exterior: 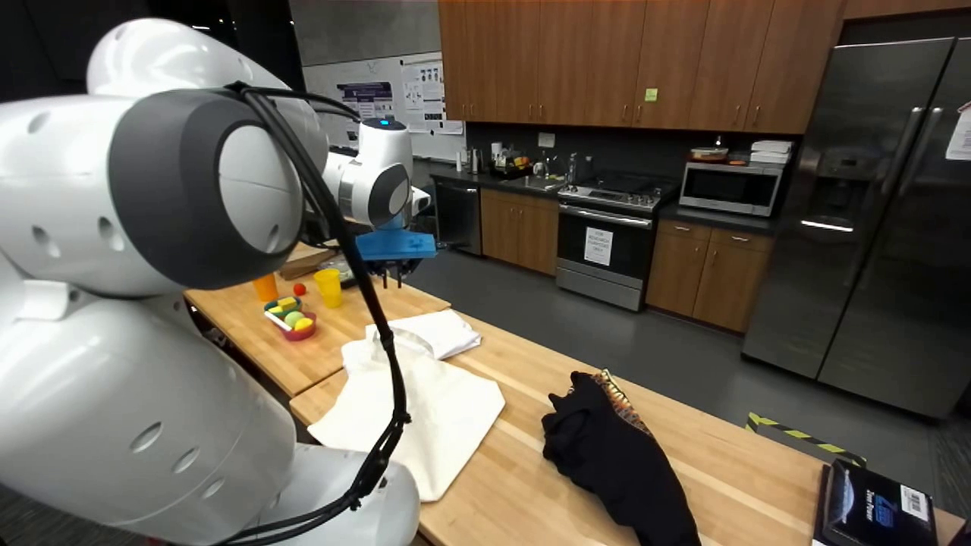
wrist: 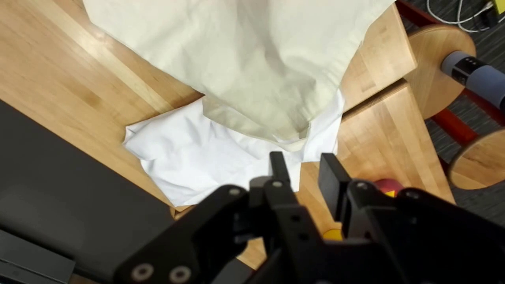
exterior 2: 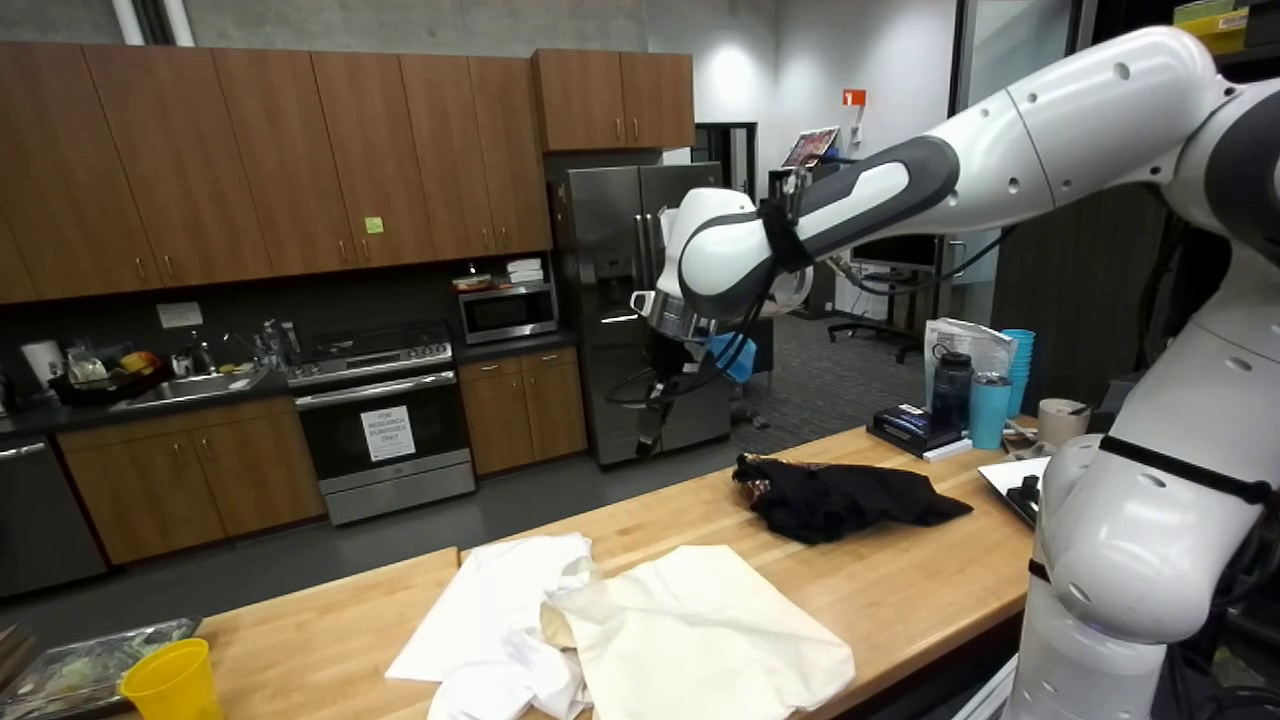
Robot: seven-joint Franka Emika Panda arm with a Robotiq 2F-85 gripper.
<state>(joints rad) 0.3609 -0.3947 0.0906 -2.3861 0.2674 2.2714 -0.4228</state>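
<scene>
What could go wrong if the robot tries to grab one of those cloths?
Maybe two things. The cream cloth lies partly on the white cloth, so the open fingers might pinch both where they overlap. And a yellow cup stands near the red bowl, so a low sweep of the fingers could tip it over.

Cream cloth (wrist: 244, 51) partly beyond wrist view's top edge
</scene>
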